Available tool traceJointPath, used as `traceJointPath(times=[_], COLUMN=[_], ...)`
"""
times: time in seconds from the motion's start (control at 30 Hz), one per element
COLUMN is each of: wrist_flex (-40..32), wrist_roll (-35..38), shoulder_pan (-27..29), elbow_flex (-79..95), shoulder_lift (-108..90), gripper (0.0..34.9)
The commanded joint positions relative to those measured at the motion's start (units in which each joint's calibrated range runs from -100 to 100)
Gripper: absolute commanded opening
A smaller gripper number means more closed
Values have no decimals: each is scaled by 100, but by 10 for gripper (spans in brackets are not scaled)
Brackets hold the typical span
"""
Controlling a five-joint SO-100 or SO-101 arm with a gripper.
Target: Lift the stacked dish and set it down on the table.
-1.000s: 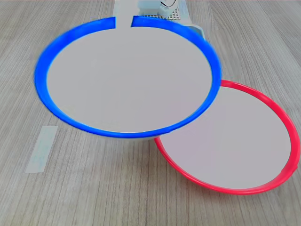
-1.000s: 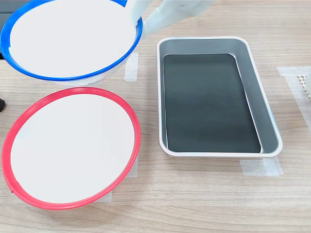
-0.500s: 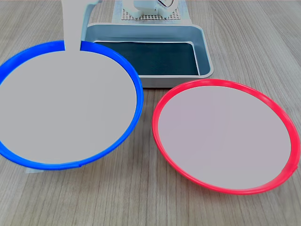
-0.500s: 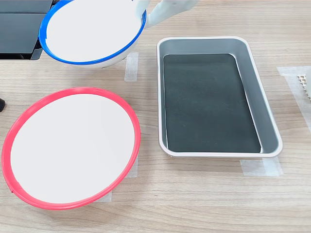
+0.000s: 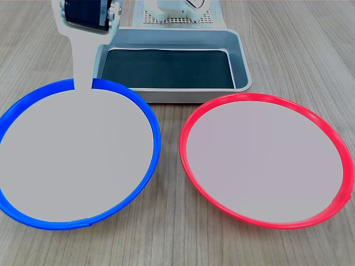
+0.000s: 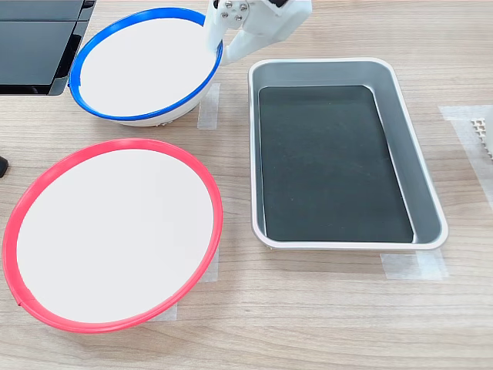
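Blue-rimmed stacked dish [image 5: 75, 155] moved off red-rimmed dish [image 5: 266, 158], lowered toward table [image 5: 166, 238] at nine o'clock. Gripper [image 6: 223, 48] pinching rim at twelve o'clock. Near done, release left.

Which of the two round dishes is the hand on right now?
The blue-rimmed dish: the hand pinches its rim on the side nearest the metal tray. The red-rimmed dish lies apart, untouched on the table.
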Motion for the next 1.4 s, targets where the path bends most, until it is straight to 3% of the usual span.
traceJointPath(times=[0.0,0.23,0.43,0.5,0.6,0.8,1.0,1.03,1.07,1.1,1.13,1.37], wrist_flex=[-190,-355,0,107,281,958,2509,2699,2806,2873,2815,438], wrist_roll=[5,54,122,127,147,132,127,103,78,-15,-83,-1026], shoulder_pan=[-1,-39,-86,-86,-114,-199,-481,-556,-641,-820,-886,-1469], elbow_flex=[-223,14,105,214,369,369,323,360,423,678,815,4465], shoulder_lift=[-21,90,-38,-141,-448,-976,-2171,-2418,-2648,-3177,-3416,-6947], gripper=[0,0,6,79,123,93,99,80,3,2,2,1])
